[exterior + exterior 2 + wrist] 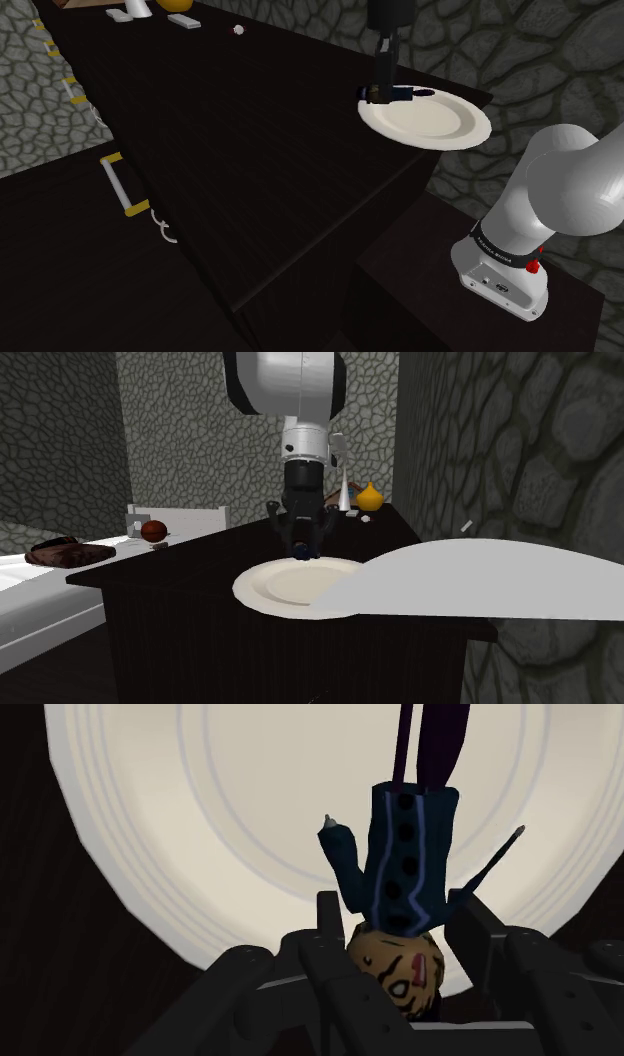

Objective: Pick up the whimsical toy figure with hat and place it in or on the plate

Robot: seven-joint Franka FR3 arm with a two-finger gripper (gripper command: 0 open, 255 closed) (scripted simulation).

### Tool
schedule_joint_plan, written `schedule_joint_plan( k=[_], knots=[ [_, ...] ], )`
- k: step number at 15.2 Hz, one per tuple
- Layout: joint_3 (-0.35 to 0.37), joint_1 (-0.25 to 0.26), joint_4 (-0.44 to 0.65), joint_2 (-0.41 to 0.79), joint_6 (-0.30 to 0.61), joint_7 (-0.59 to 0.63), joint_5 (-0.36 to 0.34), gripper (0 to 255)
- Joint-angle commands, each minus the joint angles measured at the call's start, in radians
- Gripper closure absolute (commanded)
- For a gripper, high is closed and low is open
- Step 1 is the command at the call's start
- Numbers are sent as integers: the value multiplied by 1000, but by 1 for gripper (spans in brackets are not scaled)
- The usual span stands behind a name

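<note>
Fingers (478, 926) clasp toy figure (405, 854) over plate (250, 804) on counter (250, 150).

white arm (570, 170) reaches out, wrist pointing down, hand (400, 949) clasping the toy figure (405, 854) by its head.

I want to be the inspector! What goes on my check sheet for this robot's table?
Surface: dark table.
Job's things: toy figure in a dark blue coat, over the white plate.
Clutter: yellow gourd and small white ball toward the table's far end.
Jaws: shut on the toy figure's head.
Cables: nothing seen.
Surroundings: stone walls; reddish ball on a white ledge beside the table.
</note>
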Motion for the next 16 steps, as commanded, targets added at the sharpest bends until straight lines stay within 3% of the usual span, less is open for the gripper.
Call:
schedule_joint_plan(
  k=[1, 11, 16],
  knots=[
    [-3, -1, 29, 3, -26, -1, -2, 255],
    [-6, -2, 195, 39, -156, 6, -4, 255],
    [-26, -5, 103, -106, -211, -15, -12, 255]
  ],
)
